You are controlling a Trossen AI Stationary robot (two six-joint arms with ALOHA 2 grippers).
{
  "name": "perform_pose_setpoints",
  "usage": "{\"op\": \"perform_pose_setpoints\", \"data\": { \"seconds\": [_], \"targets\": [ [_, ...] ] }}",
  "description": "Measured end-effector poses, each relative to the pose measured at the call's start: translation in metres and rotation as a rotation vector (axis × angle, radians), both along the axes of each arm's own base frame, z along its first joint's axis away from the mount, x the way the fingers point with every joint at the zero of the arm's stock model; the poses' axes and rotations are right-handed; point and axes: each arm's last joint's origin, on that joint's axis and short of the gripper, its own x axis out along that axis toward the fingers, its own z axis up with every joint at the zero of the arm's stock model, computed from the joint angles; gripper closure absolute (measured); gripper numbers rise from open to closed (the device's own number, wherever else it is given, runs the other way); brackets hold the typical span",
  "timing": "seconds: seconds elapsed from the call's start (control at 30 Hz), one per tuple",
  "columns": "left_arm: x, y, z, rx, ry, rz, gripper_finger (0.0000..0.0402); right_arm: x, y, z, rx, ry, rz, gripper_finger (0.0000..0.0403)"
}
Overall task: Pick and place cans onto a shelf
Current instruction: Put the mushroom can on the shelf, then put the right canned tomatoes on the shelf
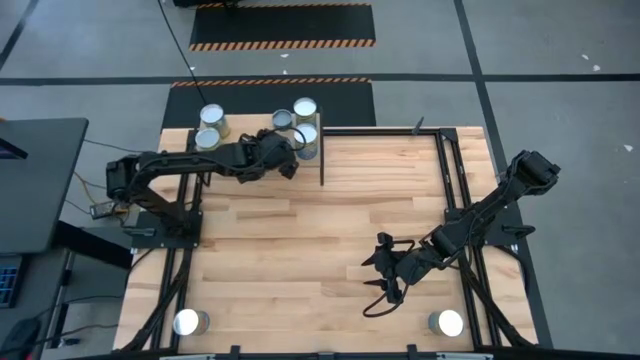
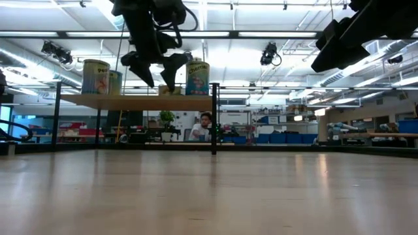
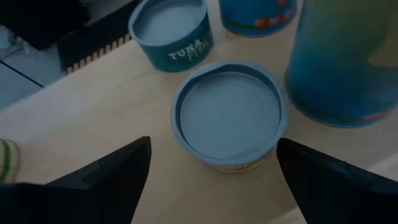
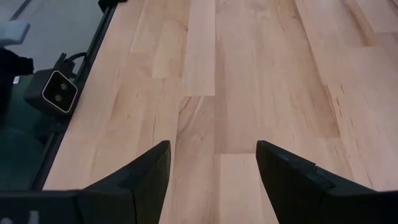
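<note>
The wooden shelf (image 1: pixel 240 170) on black legs stands at the table's far left; its board shows in the low view (image 2: pixel 130 101). Several cans stand on it (image 1: pixel 211 117) (image 1: pixel 305 108), tall ones among them (image 2: pixel 96 76) (image 2: pixel 197 78). My left gripper (image 1: pixel 280 150) is open just above the shelf. In its wrist view its fingers stand either side of a low silver-topped can (image 3: pixel 229 115) without touching it; my gripper hides that can from above. My right gripper (image 1: pixel 385 278) is open and empty over bare table near the right side (image 4: pixel 211 162).
Two more cans stand at the table's near edge, one left (image 1: pixel 187 322) and one right (image 1: pixel 448 323). A can marked tuna fish (image 3: pixel 171 28) and a tall can (image 3: pixel 345 56) stand close to the low can. A person (image 2: pixel 206 124) sits beyond the table.
</note>
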Motion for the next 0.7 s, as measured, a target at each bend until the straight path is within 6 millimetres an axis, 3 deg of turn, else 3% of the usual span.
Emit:
{"op": "perform_pose_setpoints", "data": {
  "seconds": [0.2,0.43,0.57,0.7],
  "targets": [
    [-0.007,-0.012,0.023,-0.037,-0.057,-0.074,0.0047,0.003,-0.002,0.005,-0.043,0.015,0.014,0.0158],
    [-0.033,-0.068,0.073,0.012,-0.18,-0.316,0.0047,0.019,0.003,0.06,-0.184,0.187,0.042,0.0165],
    [-0.046,-0.101,0.08,0.056,-0.214,-0.457,0.0047,0.023,0.016,0.08,-0.237,0.306,0.093,0.0165],
    [-0.046,-0.133,0.072,0.066,-0.228,-0.606,0.0047,0.024,0.03,0.075,-0.196,0.374,0.156,0.016]
  ]
}}
